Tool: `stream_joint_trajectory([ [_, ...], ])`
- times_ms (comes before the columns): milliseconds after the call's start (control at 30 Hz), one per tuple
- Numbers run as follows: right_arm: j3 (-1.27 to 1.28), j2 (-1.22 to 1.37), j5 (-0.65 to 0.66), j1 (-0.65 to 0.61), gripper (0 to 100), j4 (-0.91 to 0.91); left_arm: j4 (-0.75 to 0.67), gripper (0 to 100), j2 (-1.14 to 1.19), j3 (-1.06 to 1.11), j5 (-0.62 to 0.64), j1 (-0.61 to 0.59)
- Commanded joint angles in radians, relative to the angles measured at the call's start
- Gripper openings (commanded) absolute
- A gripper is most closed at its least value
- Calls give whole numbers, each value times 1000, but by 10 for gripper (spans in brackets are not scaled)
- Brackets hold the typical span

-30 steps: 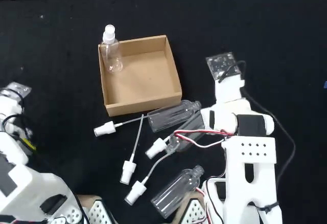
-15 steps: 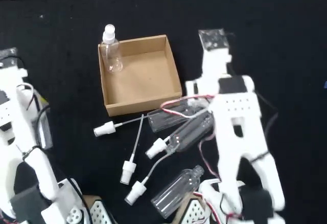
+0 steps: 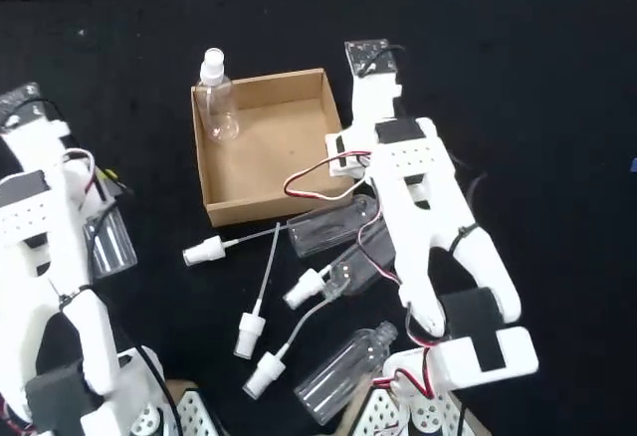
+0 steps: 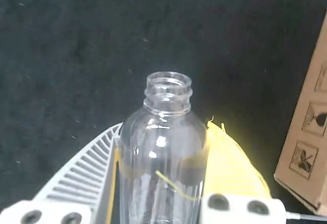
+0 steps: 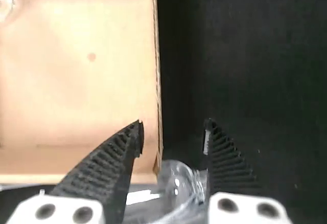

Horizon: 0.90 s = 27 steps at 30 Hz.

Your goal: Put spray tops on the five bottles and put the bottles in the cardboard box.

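Observation:
My left gripper (image 4: pixel 163 132) is shut on a clear uncapped bottle (image 4: pixel 164 132), which also shows at the table's left (image 3: pixel 107 242). The cardboard box (image 3: pixel 333 147) holds one bottle with a spray top (image 3: pixel 214 93), standing in its far left corner. My right gripper (image 5: pixel 171 132) is open over the box's right wall (image 5: pixel 156 70), and the neck of a lying bottle (image 5: pixel 179 180) is just below its fingertips. Three uncapped bottles (image 3: pixel 333 225) (image 3: pixel 363 262) (image 3: pixel 343 361) lie in front of the box. Several loose spray tops (image 3: pixel 204 250) (image 3: pixel 249 334) with long tubes lie beside them.
The right arm (image 3: pixel 408 172) stretches over the lying bottles from the near edge. The left arm (image 3: pixel 40 207) stands along the left side. Black cloth covers the table, with free room at the far right and behind the box.
The left arm has come up along the left side with the bottle in its gripper. The right arm has swung left and forward, from right of the bottles to the box's right wall.

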Motion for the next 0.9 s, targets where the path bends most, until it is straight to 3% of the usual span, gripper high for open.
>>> stream_joint_trajectory([
  [0, -48, 15, 2, -15, 179, -72, -80, 30, -48, 48, 12, 35],
  [133, -8, 71, 2, -21, 169, -130, -114, 30, -48, 70, 12, 27],
  [300, 28, 56, 2, -17, 81, -133, -114, 30, -48, 71, 12, 27],
  [867, 220, -91, -5, -17, 85, -140, -114, 30, -48, 74, 12, 27],
])
